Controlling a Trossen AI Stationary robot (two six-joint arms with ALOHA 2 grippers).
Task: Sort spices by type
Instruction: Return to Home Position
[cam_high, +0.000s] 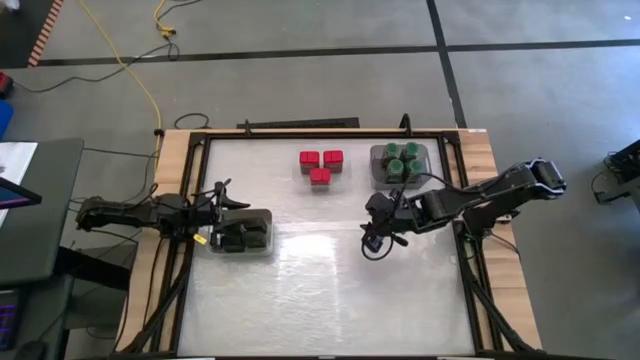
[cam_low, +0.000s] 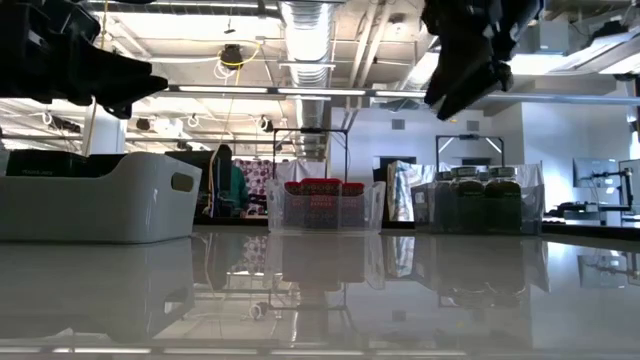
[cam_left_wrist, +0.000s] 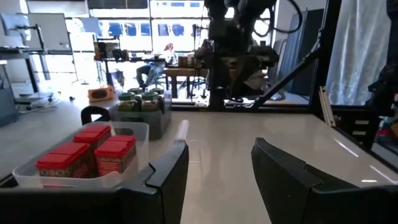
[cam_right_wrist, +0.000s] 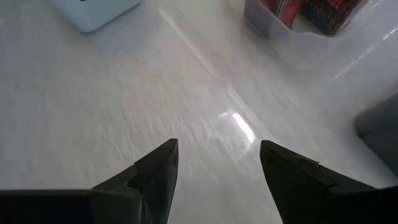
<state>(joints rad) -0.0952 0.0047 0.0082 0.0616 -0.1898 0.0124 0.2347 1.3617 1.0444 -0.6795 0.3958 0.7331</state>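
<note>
Three red square blocks (cam_high: 320, 165) sit in a clear tray (cam_low: 325, 208) near the table's far edge, also seen in the left wrist view (cam_left_wrist: 87, 155). Several green-lidded jars (cam_high: 397, 162) stand in a grey tray to their right (cam_low: 480, 205). Dark grey tins (cam_high: 243, 236) lie in a pale tray at the table's left (cam_low: 100, 195). My left gripper (cam_left_wrist: 217, 168) is open beside that tray's far side (cam_high: 228, 205). My right gripper (cam_right_wrist: 217, 165) is open, raised over bare table right of centre (cam_high: 378, 238), touching nothing.
A glossy white table top (cam_high: 320, 290) lies open in the middle and near part. A wooden frame (cam_high: 180, 145) with dark rails borders it. Cables run over the floor beyond the far edge. A seated person (cam_left_wrist: 158, 59) shows far off in the room.
</note>
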